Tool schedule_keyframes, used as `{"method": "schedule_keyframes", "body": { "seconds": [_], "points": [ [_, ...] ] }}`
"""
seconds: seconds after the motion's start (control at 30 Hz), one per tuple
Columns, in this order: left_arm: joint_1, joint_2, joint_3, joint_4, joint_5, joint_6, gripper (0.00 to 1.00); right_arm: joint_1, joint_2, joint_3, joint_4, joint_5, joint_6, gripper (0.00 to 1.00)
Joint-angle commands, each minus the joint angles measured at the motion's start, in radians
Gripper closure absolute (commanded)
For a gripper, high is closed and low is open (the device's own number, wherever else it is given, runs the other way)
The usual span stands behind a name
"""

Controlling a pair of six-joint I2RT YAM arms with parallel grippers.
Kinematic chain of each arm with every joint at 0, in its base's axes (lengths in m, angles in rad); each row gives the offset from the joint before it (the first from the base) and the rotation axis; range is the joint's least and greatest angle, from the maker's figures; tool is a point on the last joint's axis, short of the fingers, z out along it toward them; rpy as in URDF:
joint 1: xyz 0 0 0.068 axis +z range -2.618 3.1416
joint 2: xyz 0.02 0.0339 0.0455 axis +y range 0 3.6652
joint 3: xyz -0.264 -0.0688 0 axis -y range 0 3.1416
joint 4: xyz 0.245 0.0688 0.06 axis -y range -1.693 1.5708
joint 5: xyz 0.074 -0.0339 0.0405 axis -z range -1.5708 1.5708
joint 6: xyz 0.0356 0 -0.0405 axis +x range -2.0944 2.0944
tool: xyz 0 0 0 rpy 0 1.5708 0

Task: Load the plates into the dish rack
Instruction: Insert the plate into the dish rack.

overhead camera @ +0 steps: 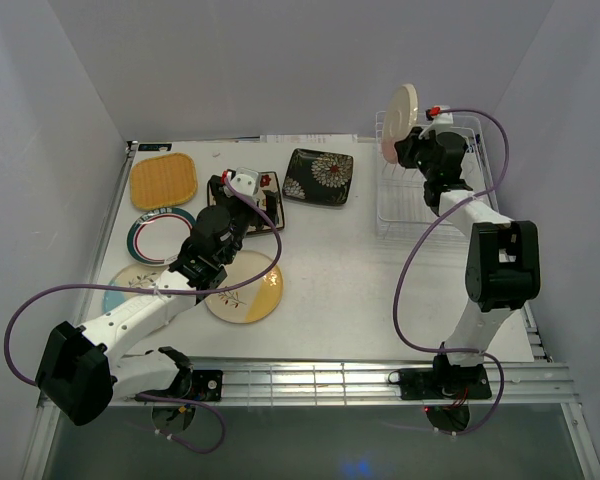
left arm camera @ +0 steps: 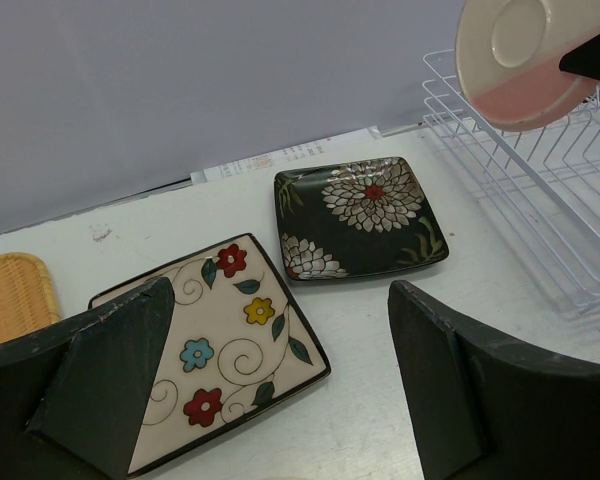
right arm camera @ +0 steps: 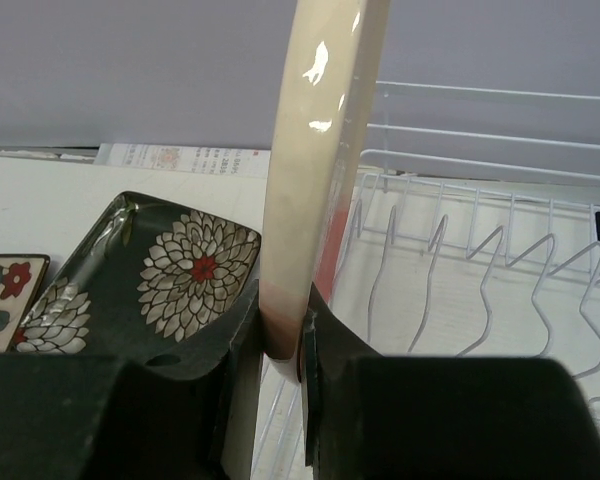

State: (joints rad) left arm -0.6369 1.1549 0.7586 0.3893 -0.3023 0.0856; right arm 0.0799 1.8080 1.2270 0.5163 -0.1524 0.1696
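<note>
The top external camera is looking steeply down from above and behind the arm bases, standing far enough back to be taking in the whole white table [overhead camera: 340,270] up to the far wall. The left wrist camera is riding low over the table's left half, facing the far wall and a little rightward, with the left gripper [left arm camera: 280,285] framing its lower edge and the cream floral plate [left arm camera: 215,340] lying close beneath. The right wrist camera is sitting very near, looking along the right gripper [right arm camera: 282,310] at the pink-cream plate [right arm camera: 315,150] edge-on. All three views are sharing the black floral plate [left arm camera: 360,215], the dish rack [right arm camera: 460,260] and that raised plate.
</note>
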Motion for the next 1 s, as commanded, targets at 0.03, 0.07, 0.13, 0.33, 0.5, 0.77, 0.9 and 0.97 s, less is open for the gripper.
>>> {"method": "schedule_keyframes", "body": {
  "seconds": [0.03,0.07,0.13,0.33,0.5,0.77,0.9,0.97],
  "points": [
    [0.005,-0.008,-0.012,0.01,0.012,-0.006,0.02,-0.005,-0.11,0.083,0.188,0.022,-0.027,0.92],
    [0.005,-0.009,-0.012,0.01,0.014,-0.006,0.02,-0.005,-0.105,0.086,0.186,0.024,-0.028,0.92],
    [0.005,-0.009,-0.01,0.01,0.014,-0.006,0.02,-0.005,-0.098,0.092,0.18,0.022,-0.027,0.92],
    [0.005,-0.007,-0.013,0.01,0.019,-0.006,0.02,-0.006,-0.069,0.092,0.18,0.034,-0.041,0.92],
    [0.005,-0.001,-0.01,0.011,0.02,-0.007,0.02,-0.011,-0.052,0.095,0.18,0.034,-0.045,0.92],
    [0.005,-0.001,-0.012,0.01,0.02,-0.007,0.02,-0.017,-0.009,0.089,0.185,0.04,-0.044,0.92],
    [0.005,-0.006,-0.013,0.008,0.023,-0.006,0.02,-0.017,0.005,0.074,0.194,0.045,-0.044,0.92],
    [0.005,-0.011,-0.015,0.008,0.025,-0.007,0.02,-0.017,0.011,0.068,0.194,0.045,-0.042,0.92]
  ]
}}
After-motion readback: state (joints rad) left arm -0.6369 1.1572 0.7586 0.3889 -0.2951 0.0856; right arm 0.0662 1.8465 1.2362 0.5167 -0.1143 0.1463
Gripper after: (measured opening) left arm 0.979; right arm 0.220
